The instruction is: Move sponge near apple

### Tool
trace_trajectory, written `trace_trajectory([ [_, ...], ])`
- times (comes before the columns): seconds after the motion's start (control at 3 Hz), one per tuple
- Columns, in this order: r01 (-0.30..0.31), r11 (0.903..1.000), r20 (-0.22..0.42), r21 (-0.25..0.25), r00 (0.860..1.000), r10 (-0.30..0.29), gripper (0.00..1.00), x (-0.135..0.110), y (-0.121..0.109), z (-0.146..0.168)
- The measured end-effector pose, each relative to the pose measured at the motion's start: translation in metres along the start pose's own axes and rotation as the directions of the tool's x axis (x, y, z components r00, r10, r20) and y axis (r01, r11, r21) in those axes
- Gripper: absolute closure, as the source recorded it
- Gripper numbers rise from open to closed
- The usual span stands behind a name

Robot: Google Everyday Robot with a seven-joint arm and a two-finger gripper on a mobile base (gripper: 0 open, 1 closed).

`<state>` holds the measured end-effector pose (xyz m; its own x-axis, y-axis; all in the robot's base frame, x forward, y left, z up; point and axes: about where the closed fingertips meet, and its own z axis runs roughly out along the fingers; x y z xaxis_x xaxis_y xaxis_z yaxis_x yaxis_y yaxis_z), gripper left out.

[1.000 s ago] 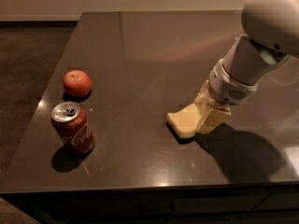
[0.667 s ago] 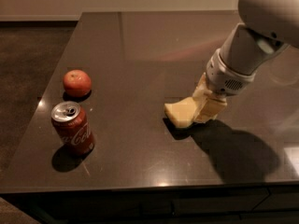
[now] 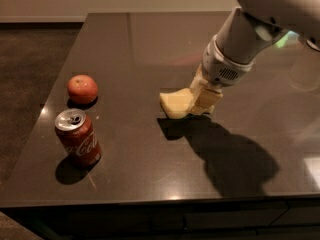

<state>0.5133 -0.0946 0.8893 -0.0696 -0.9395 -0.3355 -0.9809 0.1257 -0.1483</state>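
Note:
The pale-yellow sponge is near the middle of the dark table, its right end between the fingers of my gripper. The gripper comes down from the white arm at the upper right and is shut on the sponge, which casts a shadow just below it and looks slightly lifted. The red-orange apple sits at the table's left side, well to the left of the sponge, with bare table between them.
A red Coca-Cola can stands upright just in front of the apple, near the left edge. The dark table ends close in front and at the left, where the floor drops away.
The gripper has carried the sponge leftward, toward the apple. The apple and the can have not moved.

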Motion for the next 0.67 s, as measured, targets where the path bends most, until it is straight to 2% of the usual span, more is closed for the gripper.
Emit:
trace_trajectory([
  [0.33, 0.006, 0.9999, 0.013, 0.014, 1.000, -0.006, 1.00, -0.015, -0.007, 0.002],
  [0.67, 0.018, 0.9991, 0.024, 0.038, 1.000, -0.019, 1.00, -0.047, -0.017, 0.016],
])
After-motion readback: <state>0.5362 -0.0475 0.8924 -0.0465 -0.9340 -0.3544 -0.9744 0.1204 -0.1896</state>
